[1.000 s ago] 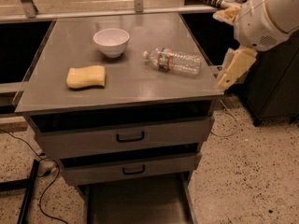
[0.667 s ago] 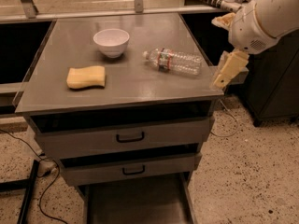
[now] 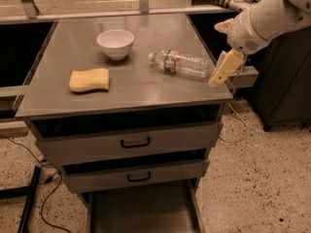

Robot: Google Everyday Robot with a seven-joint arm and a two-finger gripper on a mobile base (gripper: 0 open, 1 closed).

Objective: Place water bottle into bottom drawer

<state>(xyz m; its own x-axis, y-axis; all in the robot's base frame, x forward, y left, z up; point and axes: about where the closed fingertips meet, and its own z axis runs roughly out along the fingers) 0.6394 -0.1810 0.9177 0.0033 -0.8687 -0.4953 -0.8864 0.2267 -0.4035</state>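
Observation:
The water bottle (image 3: 183, 63) lies on its side on the grey cabinet top (image 3: 131, 89), right of centre, its white cap pointing left toward the bowl. The gripper (image 3: 224, 68) hangs from the white arm at the cabinet's right edge, just right of the bottle's base and close to it. It holds nothing. The bottom drawer (image 3: 141, 210) is pulled out at the foot of the cabinet, a dark flat tray with thin grey side walls, and nothing shows on its floor.
A white bowl (image 3: 115, 43) and a yellow sponge (image 3: 89, 79) sit on the top's left half. Two shut drawer fronts with black handles (image 3: 135, 143) lie above the open drawer. A dark cabinet (image 3: 286, 81) stands right. Cables trail on the speckled floor at the left.
The arm and gripper have shifted slightly down and left, closer to the bottle's base. The bottle, bowl and sponge have not moved.

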